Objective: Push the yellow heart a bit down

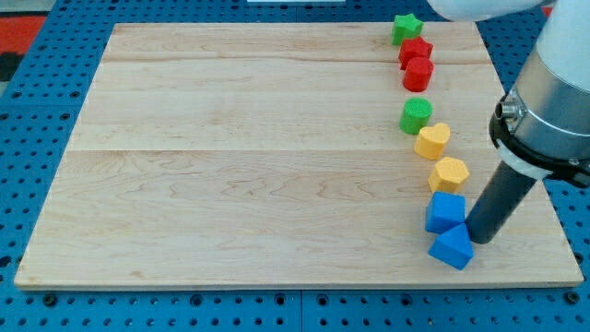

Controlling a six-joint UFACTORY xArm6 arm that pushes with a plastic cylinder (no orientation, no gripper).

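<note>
The yellow heart (431, 141) sits at the board's right, in a column of blocks. It looks light, stiff and smooth — likely to slide or spin, so push its far edge squarely. Just beyond it sits a green block (416, 115); just nearer, a yellow hexagon (449, 174) blocks the way down. My tip (479, 240) — a bare rod, no jaws — rests beside two blue blocks (446, 212), well nearer than the heart.

two green blocks (407, 28) (416, 116), two red blocks (415, 50) (418, 74), two yellow blocks (431, 141) (449, 174), two blue blocks (445, 212) (452, 247)
</note>
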